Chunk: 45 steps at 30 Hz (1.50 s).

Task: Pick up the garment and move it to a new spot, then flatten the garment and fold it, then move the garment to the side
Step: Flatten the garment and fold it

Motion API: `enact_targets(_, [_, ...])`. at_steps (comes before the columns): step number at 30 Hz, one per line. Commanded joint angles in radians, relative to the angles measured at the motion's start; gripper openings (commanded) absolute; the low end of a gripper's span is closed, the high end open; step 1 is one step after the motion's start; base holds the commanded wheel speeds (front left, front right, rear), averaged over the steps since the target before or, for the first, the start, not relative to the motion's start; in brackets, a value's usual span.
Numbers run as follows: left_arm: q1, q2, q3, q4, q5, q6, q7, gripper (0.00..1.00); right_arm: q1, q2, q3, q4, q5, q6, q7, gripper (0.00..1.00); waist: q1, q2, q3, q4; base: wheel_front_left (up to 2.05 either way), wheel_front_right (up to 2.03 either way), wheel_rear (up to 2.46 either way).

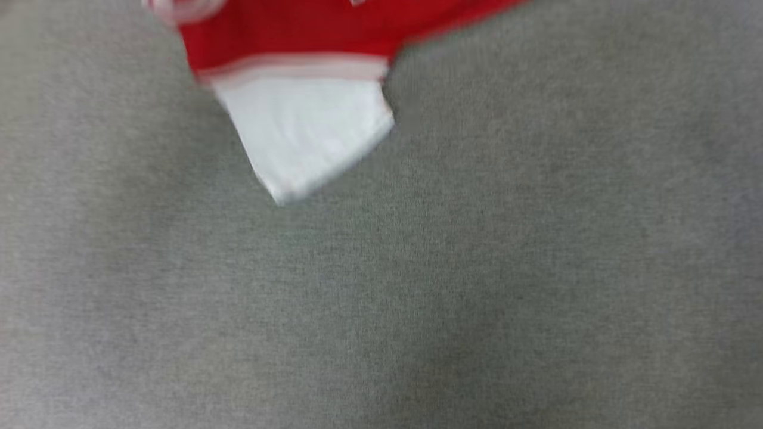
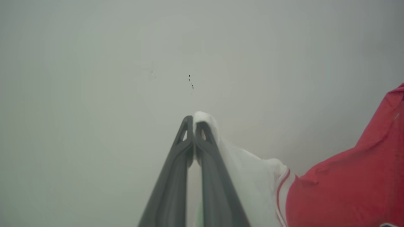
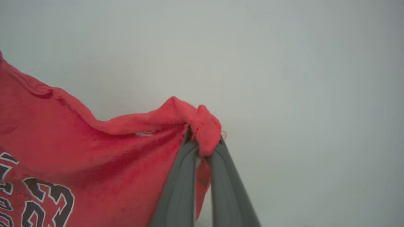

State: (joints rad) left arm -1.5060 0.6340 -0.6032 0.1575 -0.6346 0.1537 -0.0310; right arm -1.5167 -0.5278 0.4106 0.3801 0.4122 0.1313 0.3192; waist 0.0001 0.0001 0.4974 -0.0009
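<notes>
The garment (image 1: pixel 298 36) is a red jersey T-shirt; its red body and a white sleeve (image 1: pixel 304 131) hang in at the top of the blurred head view, above grey cloth. My left gripper (image 2: pixel 194 121) is shut on the white sleeve's edge (image 2: pixel 246 176), and the red body (image 2: pixel 353 183) trails off to the lower right. My right gripper (image 3: pixel 205 142) is shut on a bunched red fold of the garment (image 3: pixel 79 148), whose black-and-white number print (image 3: pixel 47 201) shows at the lower left. The garment is lifted and stretched between both grippers.
A grey cloth surface (image 1: pixel 477 268) spreads beneath the hanging garment in the head view. Both wrist views look toward a plain pale grey background (image 2: pixel 94 78), with a few small dark specks (image 2: pixel 191 84) in the left wrist view.
</notes>
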Motion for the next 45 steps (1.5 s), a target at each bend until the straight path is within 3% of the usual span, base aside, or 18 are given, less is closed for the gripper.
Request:
enact_targets(1, [-0.039,-0.014,0.001,0.02,0.007,-0.01,-0.001,0.0,-0.033,0.011,-0.001,0.011,-0.019,-0.001,0.001,0.0,-0.0001,-0.0001,0.05,-0.005,0.0,0.0,0.0])
enact_targets(10, [-0.407,-0.11,0.013,0.287,0.049,-0.095,-0.036,0.0,-0.347,0.064,-0.015,0.163,-0.171,-0.001,-0.04,0.0,-0.0001,-0.0001,0.151,-0.001,0.0,0.0,0.0])
enact_targets(19, [-0.528,-0.172,0.005,0.441,0.052,-0.146,-0.107,0.0,-0.468,0.117,0.027,0.333,-0.202,-0.001,-0.124,0.0,-0.0001,-0.0001,0.205,0.009,0.0,0.0,0.0])
enact_targets(28, [-0.365,-0.191,-0.026,0.525,0.018,-0.188,-0.165,0.0,-0.347,0.167,0.11,0.47,-0.133,-0.001,-0.221,0.0,-0.0001,-0.0001,0.199,0.001,0.0,0.0,0.0])
enact_targets(37, [-0.042,-0.187,-0.046,0.554,-0.044,-0.215,-0.213,0.0,-0.092,0.21,0.263,0.523,-0.043,-0.001,-0.31,0.0,-0.0001,-0.0001,0.126,-0.016,0.0,0.0,0.0])
enact_targets(45, [0.294,-0.151,-0.078,0.481,-0.082,-0.22,-0.228,0.0,0.133,0.147,0.43,0.442,0.075,-0.001,-0.35,0.0,-0.0001,-0.0001,0.024,-0.022,0.0,0.0,0.0])
